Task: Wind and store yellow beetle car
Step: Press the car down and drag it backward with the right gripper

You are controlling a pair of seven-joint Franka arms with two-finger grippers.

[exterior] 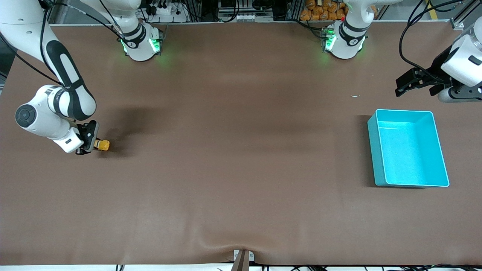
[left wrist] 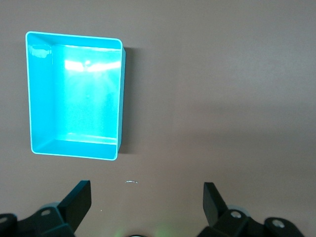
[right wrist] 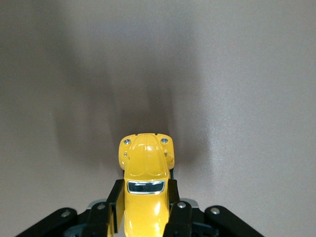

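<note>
The brown table (exterior: pixel 241 169) carries a turquoise bin (exterior: pixel 408 148) at the left arm's end, empty, likely waiting for the toy. The left gripper (exterior: pixel 408 83) waits, hanging high above the table with fingers spread. At the right arm's end, the right gripper (exterior: pixel 87 141) clamps the yellow beetle car (exterior: pixel 102 145) by its sides at table level, nose free, probably for winding.

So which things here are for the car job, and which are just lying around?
For the job:
- yellow beetle car, held in the shut right gripper
- turquoise bin, probably where the car gets stored
- left gripper, open, waiting above the table by the bin

Just lying about:
- tiny pale scrap on the table near the bin
</note>
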